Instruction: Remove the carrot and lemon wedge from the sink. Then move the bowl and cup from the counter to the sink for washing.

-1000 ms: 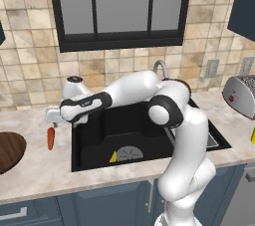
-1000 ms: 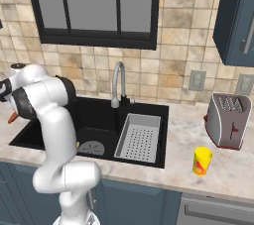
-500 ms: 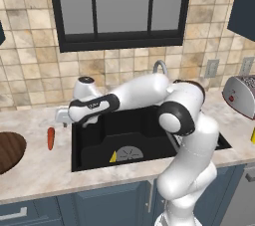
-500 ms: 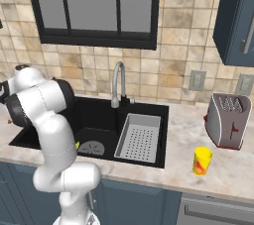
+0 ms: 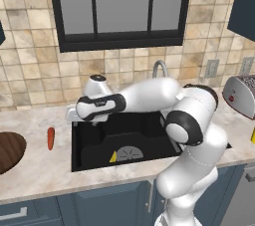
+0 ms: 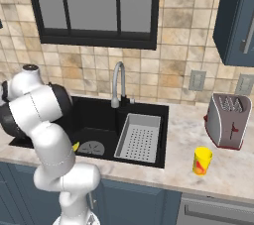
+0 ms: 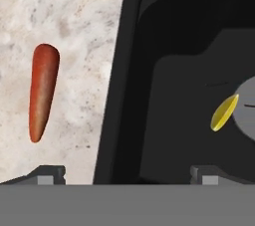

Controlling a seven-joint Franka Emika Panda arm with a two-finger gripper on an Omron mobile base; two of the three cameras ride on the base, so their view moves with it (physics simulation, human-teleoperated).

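Hand view showed the gripper point(image 7: 124, 174) spread wide and empty over the sink point(image 7: 130, 70) rim, the carrot point(image 7: 42, 92) lying on the counter point(image 7: 79, 31) left of it, the lemon wedge point(image 7: 223, 113) beside the drain point(image 7: 245, 108).

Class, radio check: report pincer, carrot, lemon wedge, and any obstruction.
Pincer open, empty, over sink left rim. Carrot out on counter. Lemon wedge in basin by drain. Nothing blocking it.
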